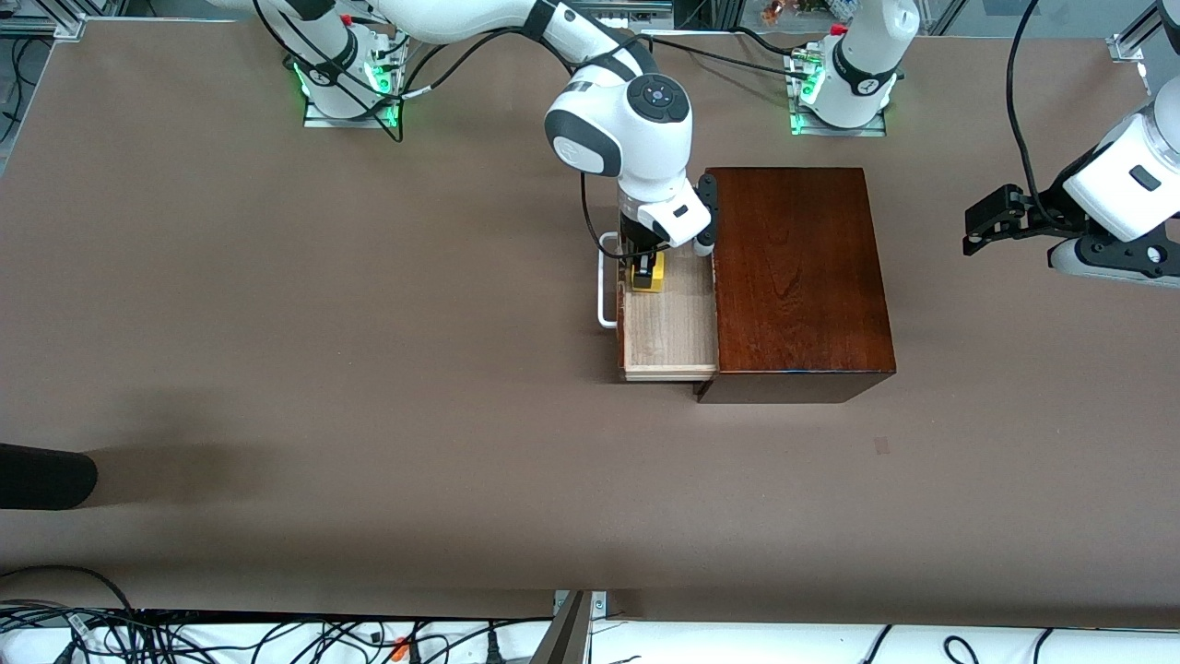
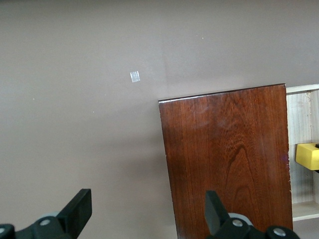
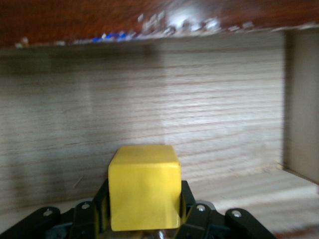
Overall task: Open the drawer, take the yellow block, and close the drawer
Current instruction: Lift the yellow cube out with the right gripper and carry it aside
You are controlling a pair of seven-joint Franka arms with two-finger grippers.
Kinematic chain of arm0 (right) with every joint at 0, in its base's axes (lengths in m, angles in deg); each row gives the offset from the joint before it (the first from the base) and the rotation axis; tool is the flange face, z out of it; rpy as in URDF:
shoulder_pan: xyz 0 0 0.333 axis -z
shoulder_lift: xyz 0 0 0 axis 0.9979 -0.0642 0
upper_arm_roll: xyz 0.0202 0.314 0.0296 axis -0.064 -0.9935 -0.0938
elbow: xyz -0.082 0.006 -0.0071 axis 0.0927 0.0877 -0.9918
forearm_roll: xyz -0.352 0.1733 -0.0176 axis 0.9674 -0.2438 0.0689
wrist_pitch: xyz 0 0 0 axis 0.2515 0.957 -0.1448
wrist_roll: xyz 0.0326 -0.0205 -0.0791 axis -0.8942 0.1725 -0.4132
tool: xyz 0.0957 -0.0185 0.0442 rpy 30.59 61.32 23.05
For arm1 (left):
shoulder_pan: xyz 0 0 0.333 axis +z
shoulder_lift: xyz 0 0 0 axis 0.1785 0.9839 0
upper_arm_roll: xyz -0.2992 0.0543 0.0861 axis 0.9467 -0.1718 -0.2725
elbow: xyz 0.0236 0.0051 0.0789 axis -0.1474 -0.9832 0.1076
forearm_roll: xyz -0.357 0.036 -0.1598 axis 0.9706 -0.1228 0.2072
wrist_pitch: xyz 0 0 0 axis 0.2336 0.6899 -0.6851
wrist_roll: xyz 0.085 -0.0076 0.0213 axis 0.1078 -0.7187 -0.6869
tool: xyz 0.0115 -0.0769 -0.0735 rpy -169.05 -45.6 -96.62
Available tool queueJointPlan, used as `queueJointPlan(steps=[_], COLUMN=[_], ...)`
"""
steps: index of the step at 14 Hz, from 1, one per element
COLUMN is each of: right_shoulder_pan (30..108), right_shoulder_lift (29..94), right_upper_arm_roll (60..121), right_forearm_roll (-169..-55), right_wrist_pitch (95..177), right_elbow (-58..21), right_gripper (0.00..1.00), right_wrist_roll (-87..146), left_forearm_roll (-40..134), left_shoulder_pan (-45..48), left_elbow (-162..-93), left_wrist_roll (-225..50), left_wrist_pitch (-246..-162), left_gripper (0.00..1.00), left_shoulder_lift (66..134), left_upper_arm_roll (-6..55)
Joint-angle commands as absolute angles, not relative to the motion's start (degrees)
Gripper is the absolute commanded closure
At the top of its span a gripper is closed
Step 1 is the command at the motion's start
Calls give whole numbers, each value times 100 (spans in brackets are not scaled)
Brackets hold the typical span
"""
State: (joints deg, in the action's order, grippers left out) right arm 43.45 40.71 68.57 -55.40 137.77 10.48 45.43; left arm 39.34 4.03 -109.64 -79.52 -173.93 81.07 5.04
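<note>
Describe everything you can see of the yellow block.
The yellow block is a small bright yellow cube with smooth, plain faces and softly rounded edges; it looks like painted wood or plastic. It is inside the open drawer, over the pale wood floor, about midway between the drawer's two ends and close to the drawer front with its white handle. The right gripper is shut on it, a black finger against each of two opposite faces. Whether it rests on the floor cannot be told.

Brown table (image 1: 277, 323) under wooden box (image 1: 797, 277)
</note>
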Motion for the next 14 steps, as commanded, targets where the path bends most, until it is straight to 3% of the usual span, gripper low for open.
queueJointPlan(steps=[1, 8, 14], right_shoulder_pan=[4369, 5466, 7627], right_shoulder_lift=[4146, 5278, 5744], right_upper_arm_roll=[6797, 6832, 6955], right_forearm_roll=[-5780, -6352, -7187], right_wrist_pitch=[12786, 11450, 10867], right_elbow=[1870, 1960, 1523], right_gripper=[100, 100, 100], right_wrist_roll=[4509, 4843, 5388], left_forearm_roll=[3805, 3814, 3823], left_shoulder_pan=[378, 369, 63], left_elbow=[-11047, -10985, -10959], left_wrist_roll=[-7834, -7834, -7834], left_wrist_pitch=[-17385, -17402, -17403], left_gripper=[0, 0, 0], left_shoulder_lift=[7981, 7990, 8095], left_upper_arm_roll=[502, 510, 615])
